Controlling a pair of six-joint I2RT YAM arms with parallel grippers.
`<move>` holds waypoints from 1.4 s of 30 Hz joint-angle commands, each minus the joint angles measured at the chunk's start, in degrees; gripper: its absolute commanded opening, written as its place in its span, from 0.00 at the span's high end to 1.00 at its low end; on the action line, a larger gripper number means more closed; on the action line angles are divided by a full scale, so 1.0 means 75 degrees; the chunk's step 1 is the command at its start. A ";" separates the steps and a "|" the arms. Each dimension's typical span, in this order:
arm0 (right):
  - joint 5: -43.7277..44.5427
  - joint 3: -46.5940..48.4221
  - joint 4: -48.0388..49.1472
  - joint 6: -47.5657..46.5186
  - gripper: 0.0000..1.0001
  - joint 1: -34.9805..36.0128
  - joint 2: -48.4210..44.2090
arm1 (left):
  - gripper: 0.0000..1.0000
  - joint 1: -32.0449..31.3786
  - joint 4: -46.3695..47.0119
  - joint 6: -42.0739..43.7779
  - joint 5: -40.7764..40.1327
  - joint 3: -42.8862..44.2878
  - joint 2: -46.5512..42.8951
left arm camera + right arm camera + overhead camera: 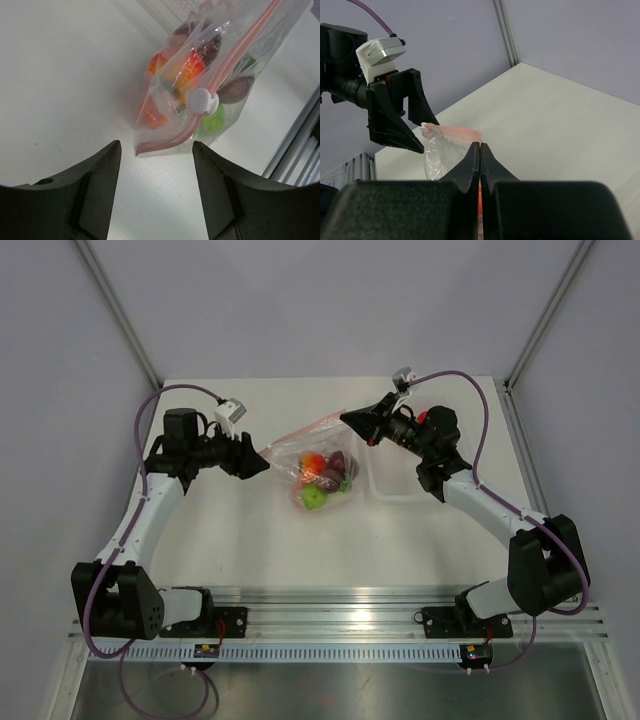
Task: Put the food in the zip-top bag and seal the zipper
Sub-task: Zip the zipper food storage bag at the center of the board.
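Observation:
The zip-top bag lies mid-table with the food inside: red, orange, purple and green pieces. Its pinkish zipper runs from lower left to upper right. My right gripper is shut on the zipper's right end and holds it up; in the right wrist view the jaws are pressed together on the pink strip. My left gripper is open at the bag's left corner. In the left wrist view the corner lies just ahead of the open gripper, apart from it. A white slider sits on the zipper.
A rigid clear tray stands to the right of the bag, under my right arm. Metal frame posts rise at the back corners. The table's rail runs along the near edge.

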 commanded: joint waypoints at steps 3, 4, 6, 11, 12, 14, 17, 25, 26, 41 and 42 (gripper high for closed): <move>-0.0136 0.0377 0.0187 0.0007 1.00 -0.0034 -0.0043 | 0.41 0.0040 0.0498 0.0020 0.0636 -0.0030 0.0166; -0.0124 0.0377 0.0210 0.0007 1.00 -0.0034 -0.0031 | 0.42 0.0028 0.0581 -0.0016 0.0613 -0.0041 0.0154; -0.0113 0.0389 0.0210 0.0042 1.00 -0.0034 -0.0020 | 0.47 0.0028 0.0675 -0.0075 0.0624 -0.0030 0.0131; -0.0066 0.0389 0.0257 0.0077 1.00 -0.0034 -0.0031 | 0.76 0.0028 0.0209 0.0147 0.0812 0.0168 0.0341; -0.0054 0.0389 0.0269 0.0077 1.00 -0.0034 -0.0031 | 0.85 0.0028 0.0067 0.0206 0.0858 0.0239 0.0400; -0.0019 0.0389 0.0292 0.0089 1.00 -0.0034 -0.0031 | 1.00 0.0028 -0.0272 0.0381 0.0906 0.0577 0.0494; -0.0030 0.0401 0.0304 0.0112 1.00 -0.0034 -0.0031 | 1.00 0.0028 -0.0591 0.0348 0.0777 0.0930 0.0331; 0.0250 0.0342 0.0315 0.0030 1.00 -0.0034 -0.0335 | 1.00 0.0040 0.0359 -0.0087 -0.0570 0.1025 -0.1414; 0.0413 0.0307 0.0339 0.0019 1.00 -0.0034 -0.0359 | 1.00 0.0040 0.0301 -0.0017 -0.0652 0.1048 -0.1474; 0.0099 0.0014 0.1135 0.0675 1.00 -0.0034 0.0191 | 0.64 0.0099 -0.0824 0.0265 -0.0033 0.1796 -0.0807; 0.0087 -0.0009 0.1147 0.0675 1.00 -0.0034 0.0191 | 0.60 0.0099 -0.0848 0.0218 0.0061 0.1903 -0.0737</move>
